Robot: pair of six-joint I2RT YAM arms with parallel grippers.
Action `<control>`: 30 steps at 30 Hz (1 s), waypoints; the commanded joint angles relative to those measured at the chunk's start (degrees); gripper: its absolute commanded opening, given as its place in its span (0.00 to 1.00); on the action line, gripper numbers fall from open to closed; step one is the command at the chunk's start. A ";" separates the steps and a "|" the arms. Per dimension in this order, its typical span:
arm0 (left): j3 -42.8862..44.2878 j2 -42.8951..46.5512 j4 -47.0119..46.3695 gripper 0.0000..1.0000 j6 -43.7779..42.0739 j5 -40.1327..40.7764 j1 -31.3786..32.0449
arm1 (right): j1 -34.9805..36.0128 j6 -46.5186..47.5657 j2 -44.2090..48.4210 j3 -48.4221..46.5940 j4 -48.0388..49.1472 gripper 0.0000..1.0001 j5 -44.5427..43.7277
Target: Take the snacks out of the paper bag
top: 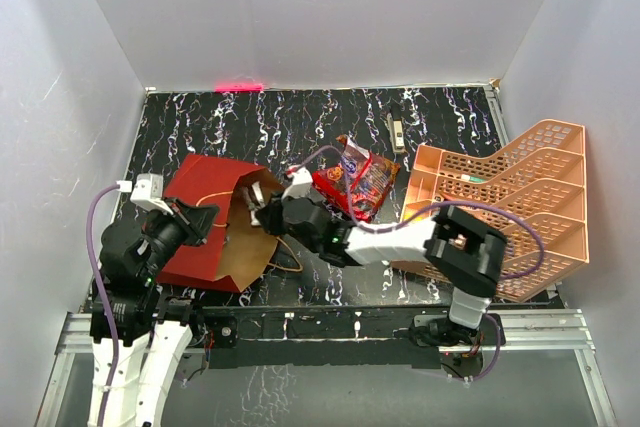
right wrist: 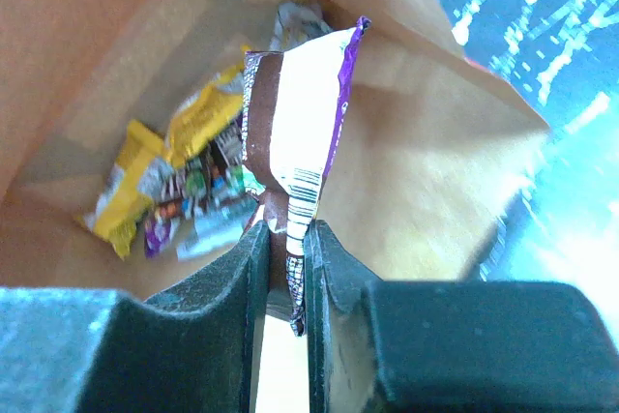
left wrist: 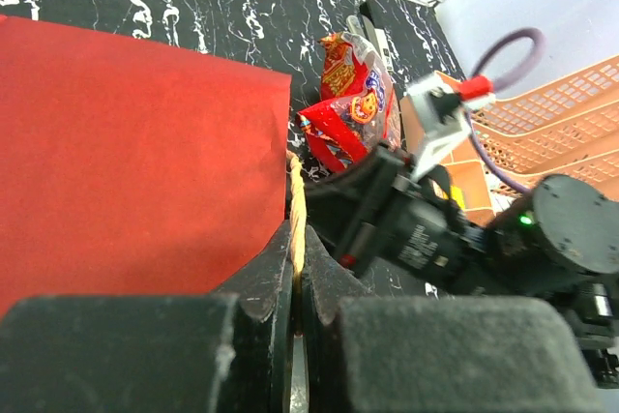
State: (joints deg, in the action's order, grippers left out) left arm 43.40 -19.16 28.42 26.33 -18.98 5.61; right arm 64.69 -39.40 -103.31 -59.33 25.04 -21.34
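The paper bag (top: 200, 247) lies on its side, with its open mouth turned toward the right arm. The left gripper (left wrist: 295, 256) is pressed shut on the thin tan cord handle (left wrist: 297, 195) at the edge of the bag's mouth; I think this grip is what keeps the mouth lifted. The right gripper (right wrist: 287, 244) is inside the mouth, and its two fingers are clamped on the lower end of a white packet with a purple edge (right wrist: 302, 123). Deeper in the bag, near its bottom, lie yellow packets (right wrist: 189, 128) and some small mixed ones. The red chip bags (top: 357, 180) are outside, on the table just beyond the bag's mouth.

My first worry is the pinch. It takes only the end of a shiny packet, so the packet may slide out and drop back into the bag. The packet also stands tall across the opening, and on the way out it may catch the upper paper wall and drag the light bag along.

The cord is thin. If the bag is pulled, the cord may slip between the left fingers (left wrist: 256, 282), and then the mouth would fall closed over the packets inside. Both arms also work close together at the bag's mouth, so a wide swing could knock one against the other.
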 commanded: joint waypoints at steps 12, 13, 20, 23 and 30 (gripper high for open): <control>-0.82 3.86 -1.28 0.00 -0.36 1.64 0.19 | -2.69 7.43 44.29 23.02 -32.45 0.10 -17.60; -0.85 4.27 -1.35 0.00 -0.32 1.59 0.19 | -3.51 6.28 46.26 23.49 -34.49 0.10 -17.91; -0.60 4.28 -0.92 0.00 -0.57 1.77 0.19 | -5.99 -7.40 50.01 26.81 -44.47 0.10 -10.34; -0.71 4.49 -1.12 0.00 -0.66 1.26 0.19 | -5.97 -10.69 49.08 29.03 -45.61 0.10 -5.54; -0.15 3.93 -0.71 0.00 -0.82 1.39 0.19 | -5.97 -14.48 52.54 36.29 -42.35 0.12 -3.32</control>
State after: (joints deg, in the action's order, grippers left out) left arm 42.98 -14.70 28.36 26.15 -17.56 5.65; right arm 58.76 -49.65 -53.67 -25.91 -21.04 -26.92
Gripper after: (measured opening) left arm 0.007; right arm 0.201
